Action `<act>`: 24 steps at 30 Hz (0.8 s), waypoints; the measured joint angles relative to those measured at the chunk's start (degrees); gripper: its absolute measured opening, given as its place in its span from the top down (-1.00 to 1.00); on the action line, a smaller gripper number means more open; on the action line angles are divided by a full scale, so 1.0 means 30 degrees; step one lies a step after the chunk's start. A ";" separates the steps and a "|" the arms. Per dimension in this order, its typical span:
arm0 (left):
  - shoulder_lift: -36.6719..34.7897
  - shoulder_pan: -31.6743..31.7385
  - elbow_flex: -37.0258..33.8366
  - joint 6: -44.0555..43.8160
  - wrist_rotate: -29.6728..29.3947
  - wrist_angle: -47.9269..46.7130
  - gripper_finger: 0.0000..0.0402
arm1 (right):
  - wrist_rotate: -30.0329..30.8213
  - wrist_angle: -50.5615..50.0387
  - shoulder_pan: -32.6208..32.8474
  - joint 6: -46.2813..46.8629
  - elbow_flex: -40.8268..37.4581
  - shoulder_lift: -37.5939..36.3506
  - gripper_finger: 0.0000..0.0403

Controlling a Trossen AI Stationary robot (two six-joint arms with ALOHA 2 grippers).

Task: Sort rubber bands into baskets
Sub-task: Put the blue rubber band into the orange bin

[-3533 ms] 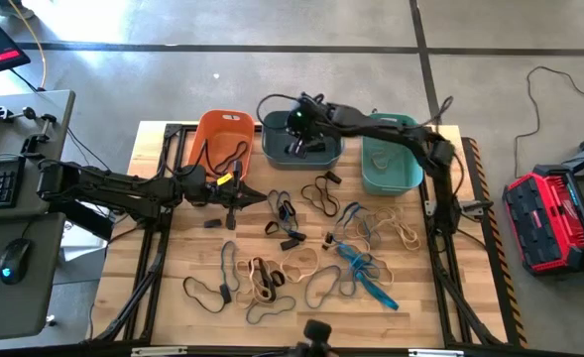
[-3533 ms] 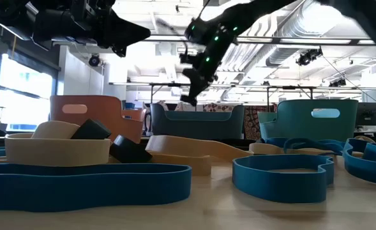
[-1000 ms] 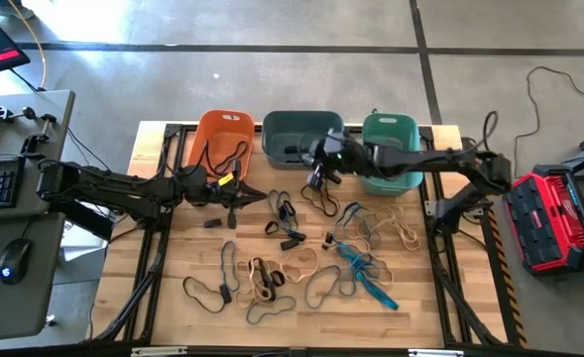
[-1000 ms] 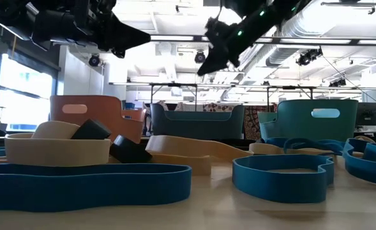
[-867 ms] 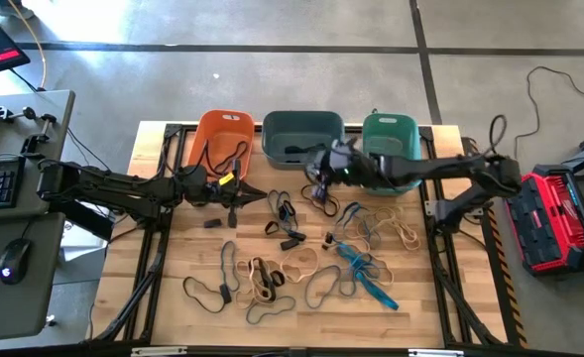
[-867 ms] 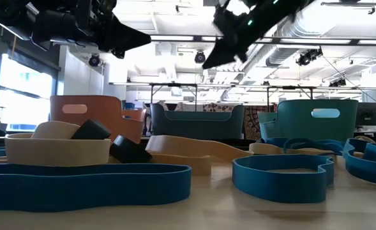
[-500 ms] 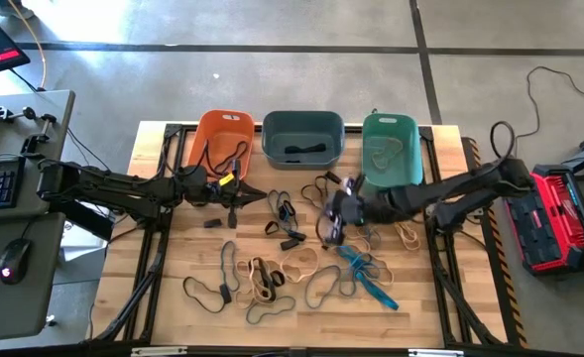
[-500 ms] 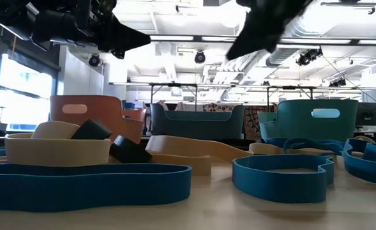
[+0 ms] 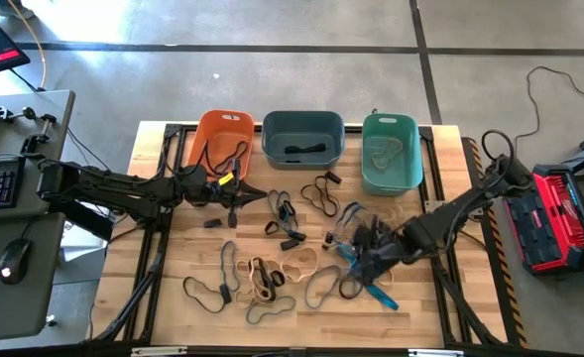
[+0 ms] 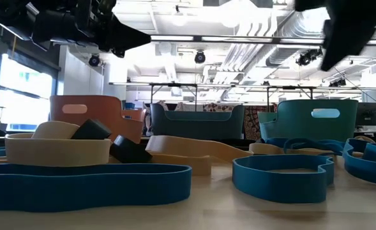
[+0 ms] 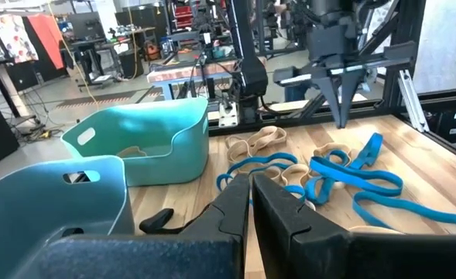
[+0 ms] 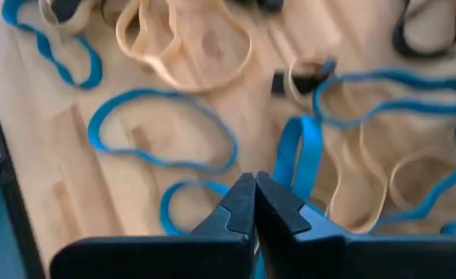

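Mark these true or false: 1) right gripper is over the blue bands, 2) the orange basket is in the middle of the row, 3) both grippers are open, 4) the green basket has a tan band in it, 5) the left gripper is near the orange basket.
1) The right gripper is over the blue bands. True.
2) The orange basket is in the middle of the row. False: it is at the left end; the grey basket sits in the middle.
3) Both grippers are open. False: both are shut, and neither holds anything.
4) The green basket has a tan band in it. True.
5) The left gripper is near the orange basket. True: it sits just in front of it.
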 joint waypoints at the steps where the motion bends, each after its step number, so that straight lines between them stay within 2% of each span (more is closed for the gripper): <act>1: 0.0000 0.0000 0.0000 0.0000 0.0000 0.0005 0.95 | -0.0043 -0.0107 0.0327 0.0516 0.0000 0.0000 1.00; 5: 0.0000 0.0000 0.0000 0.0007 -0.0007 0.0078 0.95 | -0.0143 -0.0321 0.1485 0.2036 0.0000 0.0000 0.94; 9: -0.0004 -0.0007 0.0000 -0.0007 0.0004 0.0059 0.95 | -0.0223 -0.0296 0.2338 0.3743 0.0000 0.0118 0.77; 13: -0.0005 -0.0007 0.0000 -0.0007 0.1557 -0.0107 0.95 | -0.0453 -0.0365 0.2765 0.4532 0.0000 0.0919 0.54; 17: 0.0000 -0.0015 0.0000 0.0007 0.3240 -0.0152 0.95 | -0.1738 -0.0279 0.2760 0.4556 0.0000 0.2048 0.35; 24: -0.0003 -0.0015 0.0000 0.0000 0.3490 -0.0181 0.95 | -0.2233 -0.0087 0.2580 0.5034 0.0000 0.3394 0.19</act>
